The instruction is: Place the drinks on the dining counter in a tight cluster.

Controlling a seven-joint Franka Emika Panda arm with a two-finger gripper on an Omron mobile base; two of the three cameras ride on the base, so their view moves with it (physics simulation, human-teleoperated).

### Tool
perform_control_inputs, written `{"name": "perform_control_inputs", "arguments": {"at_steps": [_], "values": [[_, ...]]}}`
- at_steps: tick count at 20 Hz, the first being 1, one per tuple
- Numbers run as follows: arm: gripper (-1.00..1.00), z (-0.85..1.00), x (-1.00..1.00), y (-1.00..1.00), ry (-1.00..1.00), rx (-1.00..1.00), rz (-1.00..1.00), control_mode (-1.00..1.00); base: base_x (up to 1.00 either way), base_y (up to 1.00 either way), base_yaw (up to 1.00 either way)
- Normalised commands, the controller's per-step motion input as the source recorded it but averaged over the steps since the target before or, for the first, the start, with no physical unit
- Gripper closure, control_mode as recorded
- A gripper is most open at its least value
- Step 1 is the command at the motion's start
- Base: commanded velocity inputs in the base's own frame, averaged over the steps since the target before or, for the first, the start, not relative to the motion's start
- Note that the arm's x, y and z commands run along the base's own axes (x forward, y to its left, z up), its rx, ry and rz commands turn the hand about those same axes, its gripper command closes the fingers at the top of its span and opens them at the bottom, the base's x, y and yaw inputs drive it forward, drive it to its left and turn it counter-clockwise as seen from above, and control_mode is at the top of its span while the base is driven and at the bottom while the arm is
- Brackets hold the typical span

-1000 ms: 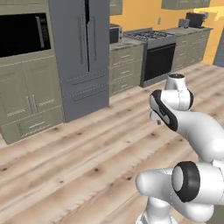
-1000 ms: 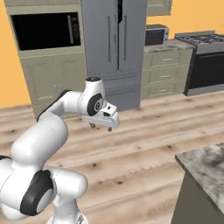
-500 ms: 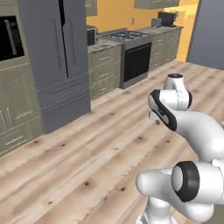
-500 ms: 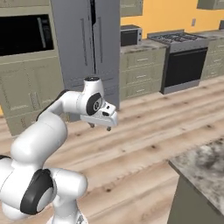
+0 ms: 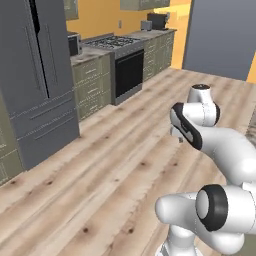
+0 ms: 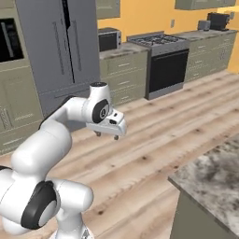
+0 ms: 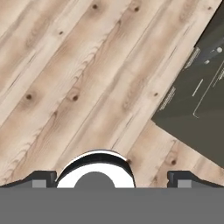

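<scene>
- Dining counter (image 6: 210, 175): grey-brown marbled stone top, one corner in the right base view, low and to the right of the gripper, well apart from it; no bottles on the visible part.
- Gripper (image 6: 107, 134): fingers spread wide, nothing between them, pointing down over bare floor.
- Wood plank floor (image 7: 83, 74): pale, knotted boards directly below the gripper.
- Dark cabinet front (image 7: 199, 100) edges the floor, seen from the hand.
- Beyond the gripper: grey fridge (image 6: 56, 51), black oven (image 5: 129, 72), microwave (image 6: 109, 39), olive drawers (image 6: 125, 77), orange wall (image 6: 140, 16).
</scene>
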Motion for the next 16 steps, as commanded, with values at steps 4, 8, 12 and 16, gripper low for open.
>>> {"name": "perform_control_inputs", "arguments": {"at_steps": [4,8,12,16], "values": [[-1.0,0.0,0.0,0.0,0.0,0.0,0.0,1.0,0.68,0.0,-0.24],[-1.0,0.0,0.0,0.0,0.0,0.0,0.0,1.0,0.67,0.0,-0.25],[-1.0,0.0,0.0,0.0,0.0,0.0,0.0,1.0,0.68,0.0,-0.25],[-1.0,0.0,0.0,0.0,0.0,0.0,0.0,1.0,0.69,0.01,-0.23]]}}
